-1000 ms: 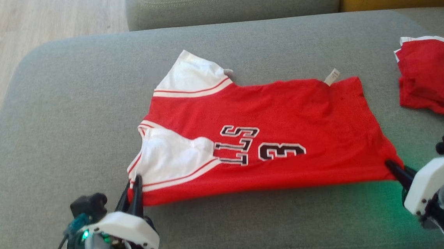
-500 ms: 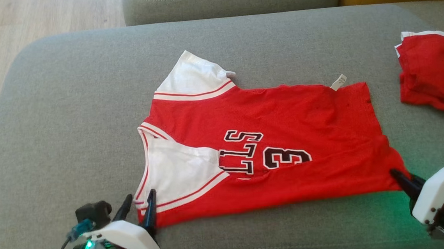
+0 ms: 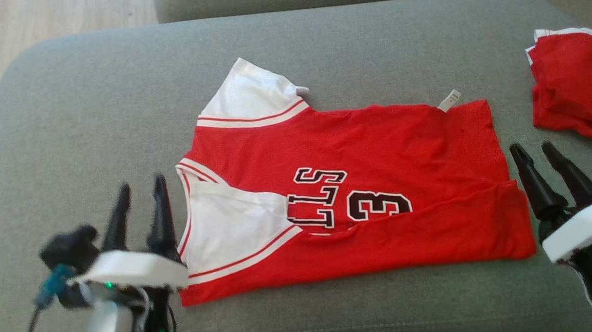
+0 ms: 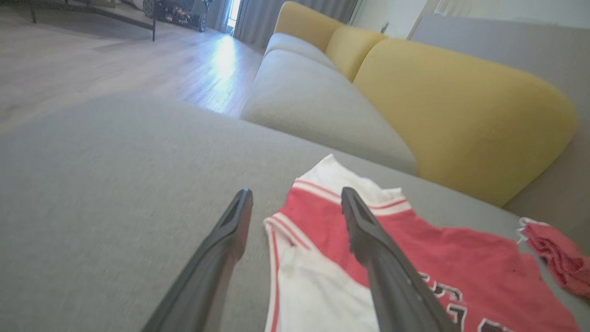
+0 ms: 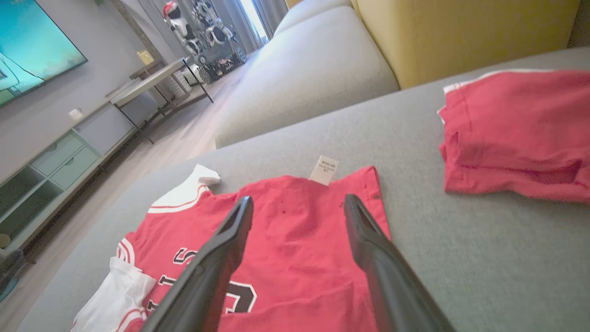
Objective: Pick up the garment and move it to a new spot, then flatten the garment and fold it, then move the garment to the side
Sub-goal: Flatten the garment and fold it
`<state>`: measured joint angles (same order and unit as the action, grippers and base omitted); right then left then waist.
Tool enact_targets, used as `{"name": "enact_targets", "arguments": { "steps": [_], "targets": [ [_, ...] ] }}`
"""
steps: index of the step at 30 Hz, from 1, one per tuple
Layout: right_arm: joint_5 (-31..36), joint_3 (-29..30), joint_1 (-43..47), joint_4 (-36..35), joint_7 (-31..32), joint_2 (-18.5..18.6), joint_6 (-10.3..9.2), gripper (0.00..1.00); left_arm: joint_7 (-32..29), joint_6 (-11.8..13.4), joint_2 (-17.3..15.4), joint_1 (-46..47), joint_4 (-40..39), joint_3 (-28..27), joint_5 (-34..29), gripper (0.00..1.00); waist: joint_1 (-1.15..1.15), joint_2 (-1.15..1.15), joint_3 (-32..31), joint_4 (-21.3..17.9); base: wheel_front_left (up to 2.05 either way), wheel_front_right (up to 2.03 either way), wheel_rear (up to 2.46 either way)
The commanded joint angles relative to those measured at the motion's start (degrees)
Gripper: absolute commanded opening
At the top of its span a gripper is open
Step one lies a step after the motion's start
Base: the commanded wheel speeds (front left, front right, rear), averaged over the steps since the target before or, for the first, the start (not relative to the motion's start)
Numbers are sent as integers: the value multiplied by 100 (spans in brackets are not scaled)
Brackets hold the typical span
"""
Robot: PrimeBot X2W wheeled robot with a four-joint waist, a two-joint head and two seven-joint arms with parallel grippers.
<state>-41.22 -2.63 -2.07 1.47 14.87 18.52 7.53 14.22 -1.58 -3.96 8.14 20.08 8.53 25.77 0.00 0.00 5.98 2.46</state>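
My left end effector point(image 3: 141, 183) and right end effector point(image 3: 530, 147) stand spread, empty, flanking the red-and-white fabric jersey point(image 3: 378, 150) on the grey sofa cushion point(image 3: 88, 97).

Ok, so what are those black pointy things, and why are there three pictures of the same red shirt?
The black pointy things are the fingers of a robot's two grippers, which work like its hands. One picture comes from a camera on the robot's head, looking down. In it the left gripper is at the lower left and the right gripper at the lower right. The other two pictures come from small cameras on its wrists, so each looks along that gripper's own fingers. On the grey sofa seat lies a red and white jersey with a number 3 on it. It is spread out, and its near edge looks folded over. Another red garment lies off to the right. Both grippers are open and hold nothing, one beside each end of the jersey.
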Motion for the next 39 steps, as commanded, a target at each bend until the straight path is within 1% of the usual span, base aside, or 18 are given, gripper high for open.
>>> {"name": "enact_targets", "arguments": {
  "steps": [1,3,5,7,9,12,13,15,20,24,28,34,36,39],
  "targets": [
    [120,-161,-271,-323,-365,107,-4,100,73,-39,-4,316,-543,-339,-87,100,0,0,64,-53,0,0,0],
    [280,-222,-324,-388,-775,58,-4,100,75,-80,39,327,-847,-461,-181,100,0,0,128,-113,0,0,0],
    [470,-291,-391,-393,-1149,-21,-4,100,75,-152,61,367,-925,-434,-307,100,0,0,199,-188,0,0,0],
    [644,-375,-460,-329,-1445,-127,-4,100,76,-198,69,491,-862,-392,-433,100,0,0,269,-271,0,0,0],
    [758,-435,-497,-286,-1563,-161,-4,100,76,-210,68,579,-777,-381,-485,100,0,0,306,-311,0,0,0],
    [968,-603,-634,-161,-1792,-282,-4,100,30,-80,20,913,-347,-415,-581,100,0,0,480,-461,0,0,0],
    [1046,-743,-777,-111,-1879,-354,-4,100,-84,-43,-76,1184,-140,-405,-648,100,0,0,660,-600,0,0,0],
    [1119,-917,-950,-81,-1945,-404,-4,100,-257,-63,-229,1486,33,-384,-712,100,0,0,858,-752,0,0,0],
    [1364,-1537,-1563,33,-2030,-338,-4,100,-860,-253,-743,2360,266,-307,-817,100,0,0,1368,-1161,0,0,0],
    [1318,-1600,-1977,186,-2180,-494,-4,100,-1514,-409,-1180,3104,476,-201,-838,100,0,0,1686,-1448,0,0,0],
    [1256,-1650,-2230,352,-2337,-680,-4,100,-2161,-535,-1603,3744,815,-33,-715,100,0,0,1898,-1706,0,0,0],
    [1207,-1712,-2416,627,-2582,-919,-4,100,-3224,-582,-2096,4378,1372,229,-447,100,0,0,2087,-2007,0,0,0],
    [1119,-1679,-2465,683,-2678,-1056,-4,100,-3446,-586,-2278,4520,1535,344,-454,100,0,0,2123,-2098,0,0,0],
    [1047,-1727,-2527,728,-2767,-1154,-4,100,-3701,-588,-2452,4680,1754,451,-399,100,0,0,2163,-2214,0,0,0]
  ]
}}
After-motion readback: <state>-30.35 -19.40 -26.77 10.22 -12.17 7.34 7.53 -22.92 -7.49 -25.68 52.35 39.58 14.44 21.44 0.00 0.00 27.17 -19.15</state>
